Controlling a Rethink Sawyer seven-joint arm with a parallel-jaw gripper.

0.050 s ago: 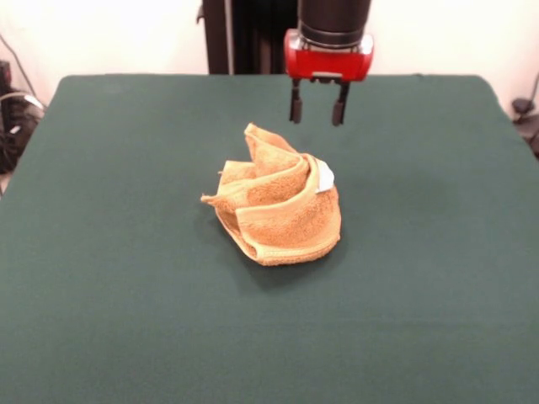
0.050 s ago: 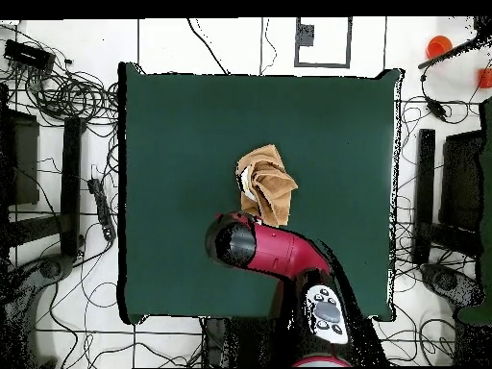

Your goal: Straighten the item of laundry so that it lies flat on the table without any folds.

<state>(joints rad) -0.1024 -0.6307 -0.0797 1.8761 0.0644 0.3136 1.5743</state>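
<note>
Golden-tan towel (image 1: 278,202) crumpled on the green table (image 1: 118,252), just below the empty gripper (image 1: 317,108), fingers apart.

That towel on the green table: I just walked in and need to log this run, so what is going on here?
A red and black robot arm is set up to flatten a golden-tan towel on the green table. Right now the towel sits in a crumpled, folded heap near the table's middle, its white label showing on one side. The gripper hangs open in the air just behind the heap, holding nothing and not touching the cloth. So the towel is not yet flat.
</note>
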